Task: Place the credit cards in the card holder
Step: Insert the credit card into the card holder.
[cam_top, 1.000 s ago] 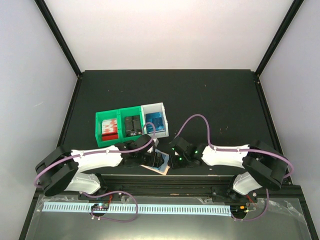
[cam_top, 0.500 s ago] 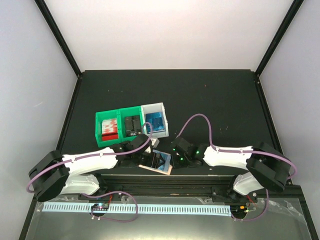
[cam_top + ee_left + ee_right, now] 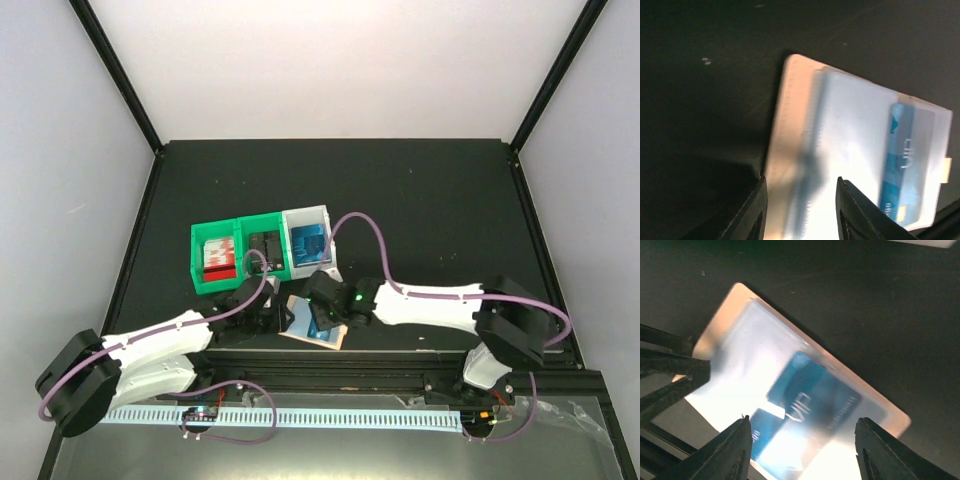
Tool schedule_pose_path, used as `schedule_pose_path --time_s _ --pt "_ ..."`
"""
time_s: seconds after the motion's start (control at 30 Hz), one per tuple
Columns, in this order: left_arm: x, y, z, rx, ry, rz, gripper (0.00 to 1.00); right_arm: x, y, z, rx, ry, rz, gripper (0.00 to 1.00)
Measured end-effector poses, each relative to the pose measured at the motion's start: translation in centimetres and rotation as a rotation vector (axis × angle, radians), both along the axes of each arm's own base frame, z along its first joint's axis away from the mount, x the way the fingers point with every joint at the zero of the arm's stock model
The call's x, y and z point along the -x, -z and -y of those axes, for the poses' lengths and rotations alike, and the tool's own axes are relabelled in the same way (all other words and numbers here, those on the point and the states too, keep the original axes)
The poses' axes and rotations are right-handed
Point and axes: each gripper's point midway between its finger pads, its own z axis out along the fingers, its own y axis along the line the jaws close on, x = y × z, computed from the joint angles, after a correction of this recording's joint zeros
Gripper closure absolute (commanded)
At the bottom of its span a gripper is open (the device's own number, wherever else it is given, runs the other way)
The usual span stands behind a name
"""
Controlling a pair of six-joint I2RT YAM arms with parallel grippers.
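**Left fingers** [image 3: 752,215]: partly open, with a clear gap between the two. They are set over the left part of the card holder [image 3: 785,130], one at its left edge and the other on the clear sleeve [image 3: 850,130]. Nothing is clamped across the gap. Whether the tips press on the holder cannot be told.

**Right fingers** [image 3: 732,450]: spread wide and holding nothing. They are poised above the right part of the same holder, with the sleeved card showing between them.

**Card holder**: tan, lying opened out flat. It sits at the near edge of the surface [image 3: 420,200], a little left of centre, just near of the white bin [image 3: 305,213]. Both arms meet over it, the left from the near left and the right from the right.

**Blue card** [image 3: 900,170]: one, with pale lettering, sitting inside the clear sleeve towards the holder's right end. A second blue patch shows beside it from the right wrist. Whether that is another card cannot be told.

**Blue cards** [image 3: 308,243]: a small stack resting in the white bin, apart from the holder.

**Green bins** [image 3: 215,232]: two, joined to the left of the white bin. The far-left one holds red and white items, and the middle one holds dark items.
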Motion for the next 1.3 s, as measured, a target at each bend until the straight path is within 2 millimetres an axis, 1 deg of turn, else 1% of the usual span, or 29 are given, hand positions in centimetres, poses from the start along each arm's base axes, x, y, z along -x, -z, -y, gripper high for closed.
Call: schedule_pose_path --time_s 0.07,0.17,0.23,0.3,0.37,0.53,0.87,0.93,1.1,1.3 --pt "0.2 0.5 -0.7 0.002 -0.026 -0.008 0.64 0.0 -0.1 -1.5 0.025 -0.025 0.021 0.39" --pt "0.1 0.6 -1.0 0.021 -0.045 -0.009 0.67 0.2 0.2 -3.3 0.068 -0.057 0.049 0.38" --pt "0.1 0.7 -1.1 0.027 -0.055 -0.011 0.69 0.4 0.7 -4.1 0.102 -0.074 0.062 0.38" --pt "0.1 0.8 -1.1 0.031 -0.062 -0.015 0.7 0.6 1.3 -4.4 0.136 -0.082 0.07 0.38" --pt "0.1 0.8 -1.2 0.033 -0.073 -0.019 0.71 0.8 2.0 -4.1 0.181 -0.088 0.079 0.37" --pt "0.0 0.9 -1.2 0.037 -0.081 -0.022 0.72 1.2 3.3 -2.6 0.283 -0.089 0.094 0.37" --pt "-0.1 0.9 -1.1 0.043 -0.086 -0.022 0.73 1.2 3.4 -0.1 0.381 -0.025 0.124 0.37" --pt "-0.1 0.9 -1.2 0.043 -0.086 -0.022 0.73 1.1 3.3 0.2 0.388 -0.015 0.129 0.37" --pt "-0.1 0.9 -1.2 0.044 -0.085 -0.02 0.73 1.1 3.1 -0.2 0.366 -0.017 0.125 0.36" --pt "0.0 0.9 -1.2 0.046 -0.085 -0.018 0.73 0.9 2.4 -2.1 0.299 -0.017 0.13 0.36"
